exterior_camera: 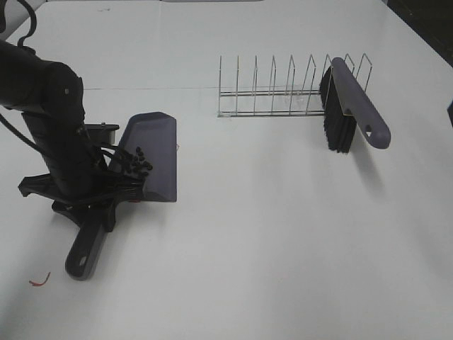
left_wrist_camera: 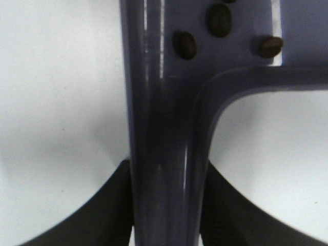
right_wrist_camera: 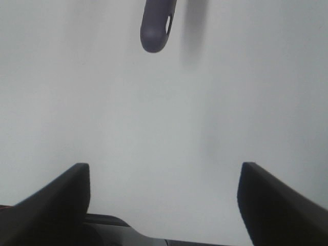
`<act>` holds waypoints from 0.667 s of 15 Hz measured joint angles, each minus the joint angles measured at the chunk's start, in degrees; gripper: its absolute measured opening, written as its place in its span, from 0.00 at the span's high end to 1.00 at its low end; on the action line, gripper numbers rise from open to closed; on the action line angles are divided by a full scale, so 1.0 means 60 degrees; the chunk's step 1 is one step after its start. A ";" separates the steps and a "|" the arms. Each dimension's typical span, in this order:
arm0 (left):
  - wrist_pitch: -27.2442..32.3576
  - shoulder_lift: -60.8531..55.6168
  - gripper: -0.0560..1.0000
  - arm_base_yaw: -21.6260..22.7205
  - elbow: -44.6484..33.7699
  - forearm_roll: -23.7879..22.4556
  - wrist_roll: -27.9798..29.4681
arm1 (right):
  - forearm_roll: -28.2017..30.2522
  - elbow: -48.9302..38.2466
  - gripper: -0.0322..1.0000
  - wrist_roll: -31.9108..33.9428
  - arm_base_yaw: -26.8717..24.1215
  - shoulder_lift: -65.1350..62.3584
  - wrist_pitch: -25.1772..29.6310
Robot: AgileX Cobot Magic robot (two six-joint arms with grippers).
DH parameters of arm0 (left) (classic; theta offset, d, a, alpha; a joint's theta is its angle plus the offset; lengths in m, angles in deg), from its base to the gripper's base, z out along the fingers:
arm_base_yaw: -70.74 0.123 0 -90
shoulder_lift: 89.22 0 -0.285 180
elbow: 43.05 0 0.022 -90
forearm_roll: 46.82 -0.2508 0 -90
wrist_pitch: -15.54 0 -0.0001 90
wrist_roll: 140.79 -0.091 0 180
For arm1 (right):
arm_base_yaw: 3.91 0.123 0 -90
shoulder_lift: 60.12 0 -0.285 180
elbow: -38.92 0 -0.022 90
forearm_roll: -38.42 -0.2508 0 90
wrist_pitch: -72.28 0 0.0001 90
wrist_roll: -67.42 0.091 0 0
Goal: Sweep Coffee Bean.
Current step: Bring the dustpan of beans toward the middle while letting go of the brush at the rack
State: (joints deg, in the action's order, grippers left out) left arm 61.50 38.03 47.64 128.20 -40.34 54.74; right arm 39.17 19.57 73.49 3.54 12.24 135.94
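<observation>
A dark purple-grey dustpan (exterior_camera: 157, 152) lies at the left of the white table, its handle (exterior_camera: 86, 251) pointing to the front. A small cluster of coffee beans (exterior_camera: 136, 163) sits inside the pan; a few beans (left_wrist_camera: 185, 45) show in the left wrist view. My left gripper (exterior_camera: 99, 204) is shut on the dustpan handle (left_wrist_camera: 164, 128), one black finger (left_wrist_camera: 110, 210) on each side. My right gripper (right_wrist_camera: 164, 177) is open and empty above bare table, outside the high view.
A brush (exterior_camera: 352, 106) with black bristles and a purple-grey handle leans on a wire rack (exterior_camera: 272, 95) at the back right. Its handle tip (right_wrist_camera: 156, 25) shows ahead of my right gripper. A small red scrap (exterior_camera: 39, 281) lies at the front left.
</observation>
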 joint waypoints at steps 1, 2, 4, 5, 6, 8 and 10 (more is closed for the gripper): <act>0.0000 0.0000 0.64 0.0000 0.0000 0.0010 0.0000 | -0.0029 -0.0449 0.32 0.0000 0.0000 -0.0554 0.0010; -0.0010 0.0000 0.64 0.0000 0.0000 0.0019 0.0000 | -0.0067 -0.0917 0.32 -0.0010 0.0000 -0.1155 0.0057; -0.0029 0.0000 0.64 0.0000 0.0000 0.0067 0.0000 | -0.0067 -0.1709 0.32 -0.0201 0.0000 -0.2225 0.0210; -0.0038 0.0000 0.60 0.0000 0.0000 0.0115 -0.0010 | -0.0076 -0.2044 0.32 -0.0363 0.0000 -0.2702 0.0229; -0.0086 0.0000 0.52 0.0000 0.0000 0.0258 -0.0019 | -0.0076 -0.2340 0.32 -0.0516 0.0000 -0.3161 0.0229; -0.0115 0.0000 0.42 -0.0048 0.0000 0.0382 -0.0029 | -0.0124 -0.2893 0.32 -0.0898 0.0000 -0.4163 0.0229; 0.0000 -0.0010 0.40 -0.0048 0.0010 0.0420 -0.0029 | -0.0372 -0.3409 0.32 -0.1232 0.0000 -0.4985 0.0229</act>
State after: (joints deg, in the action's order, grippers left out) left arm 61.50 37.97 47.36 128.25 -37.82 54.57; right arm 36.93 -0.89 66.10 3.54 -17.67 137.31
